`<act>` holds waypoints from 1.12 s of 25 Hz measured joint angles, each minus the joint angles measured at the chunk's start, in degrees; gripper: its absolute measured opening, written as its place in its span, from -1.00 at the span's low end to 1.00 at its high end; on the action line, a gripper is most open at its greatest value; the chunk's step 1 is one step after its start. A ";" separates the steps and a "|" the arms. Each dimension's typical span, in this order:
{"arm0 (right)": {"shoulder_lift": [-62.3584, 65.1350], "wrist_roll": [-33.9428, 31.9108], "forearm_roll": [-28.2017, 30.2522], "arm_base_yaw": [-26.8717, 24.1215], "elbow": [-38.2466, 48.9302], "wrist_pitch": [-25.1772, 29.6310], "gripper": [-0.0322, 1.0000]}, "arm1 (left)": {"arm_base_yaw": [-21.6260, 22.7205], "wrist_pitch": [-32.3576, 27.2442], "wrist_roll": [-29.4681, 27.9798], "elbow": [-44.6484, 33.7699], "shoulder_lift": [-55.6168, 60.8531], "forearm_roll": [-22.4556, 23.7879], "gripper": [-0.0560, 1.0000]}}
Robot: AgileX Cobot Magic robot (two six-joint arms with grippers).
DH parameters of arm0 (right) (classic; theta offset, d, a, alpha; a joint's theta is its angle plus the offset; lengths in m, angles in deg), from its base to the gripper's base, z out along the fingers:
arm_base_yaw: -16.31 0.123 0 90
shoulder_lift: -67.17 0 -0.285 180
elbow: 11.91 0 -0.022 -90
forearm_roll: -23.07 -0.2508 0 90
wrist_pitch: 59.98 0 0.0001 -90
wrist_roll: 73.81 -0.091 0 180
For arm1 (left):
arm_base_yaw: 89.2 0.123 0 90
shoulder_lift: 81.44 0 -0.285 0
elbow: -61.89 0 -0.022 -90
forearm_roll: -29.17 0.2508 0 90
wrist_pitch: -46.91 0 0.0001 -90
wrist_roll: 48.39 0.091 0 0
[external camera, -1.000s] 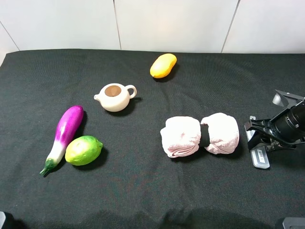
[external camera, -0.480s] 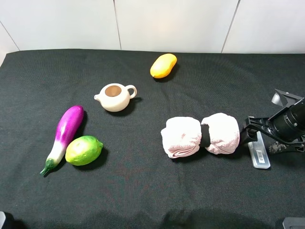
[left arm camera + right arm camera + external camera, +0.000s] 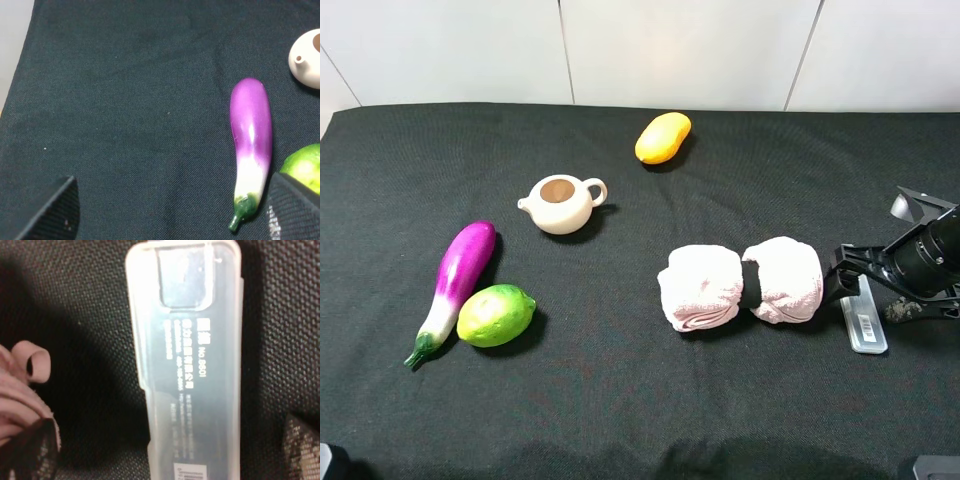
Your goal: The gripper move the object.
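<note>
The right tool [image 3: 860, 300] sits low at the right edge of the tabletop [image 3: 620, 400] with its jaws spread wide, one on each side of a clear plastic case [image 3: 865, 318] that lies flat on the black cloth. In the right wrist view the case [image 3: 187, 360] lies free between the two dark fingertips [image 3: 302, 447], and neither one presses on it. The inner jaw is just beside a pink rolled towel [image 3: 740, 284], tied in the middle with a dark band; whether it touches the towel cannot be told. An edge of that towel [image 3: 22, 385] shows close to the case.

The left tool [image 3: 170, 210] hangs over the left part of the tabletop, jaws wide apart and holding nothing. Near it lie a purple eggplant [image 3: 250, 145] and a green lime [image 3: 496, 315], touching each other. A cream teapot [image 3: 561, 203] stands farther back, and a yellow mango [image 3: 663, 137] lies near the rear edge.
</note>
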 joint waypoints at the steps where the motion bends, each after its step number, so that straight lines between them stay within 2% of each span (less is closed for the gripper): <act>1: 0.00 -0.16 0.00 0.00 0.00 0.01 0.38 | 0.00 0.00 0.00 0.00 0.00 0.00 0.60; 10: 4.87 -0.73 4.14 -0.26 -0.93 0.75 0.41 | 0.00 0.00 0.00 0.00 0.00 0.00 0.60; 19: 18.48 -9.30 15.84 -0.26 -9.42 15.07 0.41 | 0.00 0.00 0.00 0.00 0.00 0.00 0.60; 28: 41.41 -14.98 26.66 -0.26 -10.36 27.75 0.41 | 0.00 0.00 0.00 0.00 0.00 0.00 0.60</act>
